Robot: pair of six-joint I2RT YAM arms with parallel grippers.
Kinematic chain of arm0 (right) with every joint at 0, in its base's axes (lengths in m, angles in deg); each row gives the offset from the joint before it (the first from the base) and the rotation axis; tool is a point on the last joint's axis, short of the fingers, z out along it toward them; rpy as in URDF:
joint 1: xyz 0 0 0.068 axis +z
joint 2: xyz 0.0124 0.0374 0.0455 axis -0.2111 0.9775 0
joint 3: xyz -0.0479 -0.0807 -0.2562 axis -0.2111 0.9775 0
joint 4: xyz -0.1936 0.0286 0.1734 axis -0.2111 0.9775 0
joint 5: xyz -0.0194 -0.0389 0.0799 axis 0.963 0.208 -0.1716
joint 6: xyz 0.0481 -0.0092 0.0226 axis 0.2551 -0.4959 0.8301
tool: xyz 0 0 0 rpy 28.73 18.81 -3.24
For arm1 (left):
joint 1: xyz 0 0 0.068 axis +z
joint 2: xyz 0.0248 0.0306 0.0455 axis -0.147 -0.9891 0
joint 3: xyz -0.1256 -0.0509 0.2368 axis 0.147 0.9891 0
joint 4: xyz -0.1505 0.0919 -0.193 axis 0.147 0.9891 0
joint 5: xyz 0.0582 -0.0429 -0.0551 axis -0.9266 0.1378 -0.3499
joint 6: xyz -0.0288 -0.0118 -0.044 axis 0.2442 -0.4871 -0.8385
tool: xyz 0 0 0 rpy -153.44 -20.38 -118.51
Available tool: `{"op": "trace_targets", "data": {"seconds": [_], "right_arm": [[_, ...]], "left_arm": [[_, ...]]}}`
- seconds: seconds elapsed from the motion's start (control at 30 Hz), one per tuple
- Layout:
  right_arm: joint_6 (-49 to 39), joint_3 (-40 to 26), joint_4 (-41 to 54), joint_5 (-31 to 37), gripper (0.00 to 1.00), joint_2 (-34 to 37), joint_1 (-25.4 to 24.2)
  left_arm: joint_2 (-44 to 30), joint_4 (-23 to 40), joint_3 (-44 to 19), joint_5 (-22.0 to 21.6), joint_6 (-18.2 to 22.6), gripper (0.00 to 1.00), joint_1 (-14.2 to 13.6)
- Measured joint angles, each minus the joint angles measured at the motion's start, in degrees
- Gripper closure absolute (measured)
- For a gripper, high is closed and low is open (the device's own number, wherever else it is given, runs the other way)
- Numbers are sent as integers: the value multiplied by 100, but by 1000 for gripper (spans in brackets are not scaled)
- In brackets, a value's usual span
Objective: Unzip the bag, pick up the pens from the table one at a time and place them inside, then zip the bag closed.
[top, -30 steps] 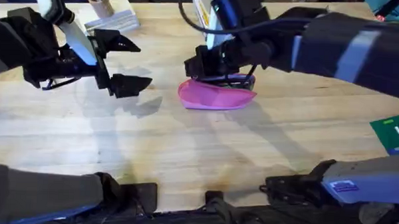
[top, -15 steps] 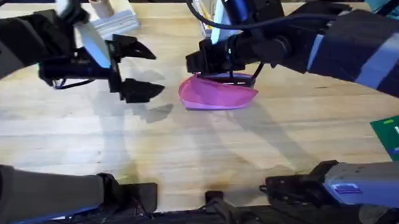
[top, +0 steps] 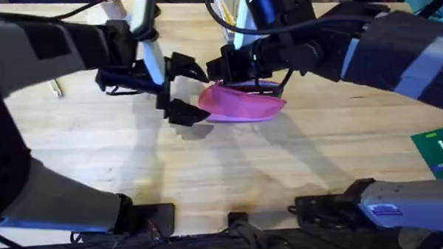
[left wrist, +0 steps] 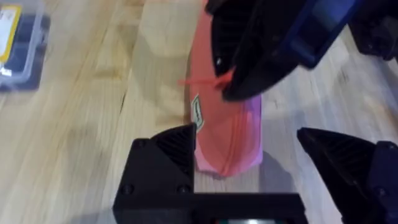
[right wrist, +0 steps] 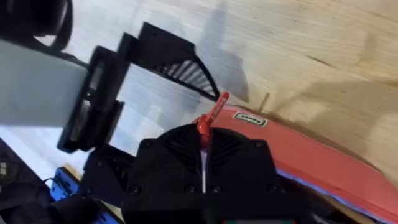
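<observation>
Stage: early, judged from the layout; the bag (top: 240,107) is seen held up over the desk (top: 205,176) near its centre, with its zipper apparently being worked, and a pen (top: 56,87) is left on the desk at about 9 o'clock from the bag, so loading and closing remain. Right tool (right wrist: 204,163): pressed together on the pull tab (right wrist: 210,115) at the bag's 11 o'clock corner. Left tool (left wrist: 267,165): spread wide, with the bag's 9 o'clock end lying between its fingers, not yet gripped.
</observation>
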Motion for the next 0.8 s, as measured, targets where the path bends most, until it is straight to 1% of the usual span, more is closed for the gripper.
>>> {"op": "trace_targets", "data": {"seconds": [0.1, 0.2, 0.27, 0.33, 0.37, 0.4, 0.43, 0.5, 0.63, 0.8], "right_arm": [[2, 0, 2, 4, 971, 0, 0], [2, 0, 2, 13, 971, 0, 0], [0, 0, 2, 13, 971, 0, 0], [2, 0, 2, 15, 971, 0, 0], [2, 0, 21, 11, 971, 0, 2], [2, 0, 31, 11, 971, 0, 7], [0, 0, 31, 11, 971, 0, 7], [-35, 0, 49, 11, 971, 0, 7], [-166, 0, 90, -3, 971, 1, -22], [-300, 0, 291, -102, 971, 0, -273]], "left_arm": [[2, -209, 0, -2, 0, 6, -216], [0, -366, 0, -39, -26, 11, -354], [0, -387, 0, -77, -95, 11, -354], [0, -408, 0, -143, -172, 261, -354], [0, -464, 0, -166, -219, 717, -354], [0, -468, 0, -182, -219, 863, -354], [0, -464, 0, -180, -221, 929, -354], [0, -467, 0, -184, -226, 954, -360], [0, -465, 0, -201, -229, 957, -360], [0, -466, 0, -205, -240, 958, -365]]}}
